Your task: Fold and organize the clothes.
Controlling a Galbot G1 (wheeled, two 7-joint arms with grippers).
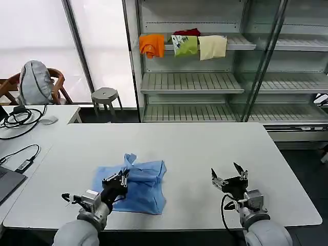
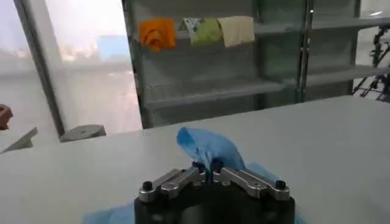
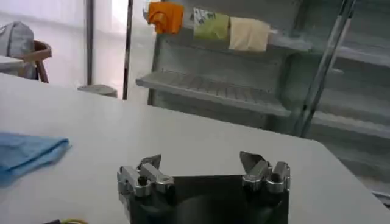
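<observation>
The sky-blue T-shirt [image 1: 137, 185] lies crumpled on the near left part of the white table [image 1: 195, 148]. The left claw [image 1: 122, 178] sits over its middle, fingers pinched together on a raised fold of the cloth. The right claw [image 1: 229, 173] hovers over bare table well to the right, fingers spread apart.

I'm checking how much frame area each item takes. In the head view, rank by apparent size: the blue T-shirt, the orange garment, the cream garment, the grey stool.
1. Blue T-shirt, largest, though nearest the camera.
2. Orange garment and cream garment look alike; not ranked.
3. Grey stool, smallest, narrowly.
</observation>
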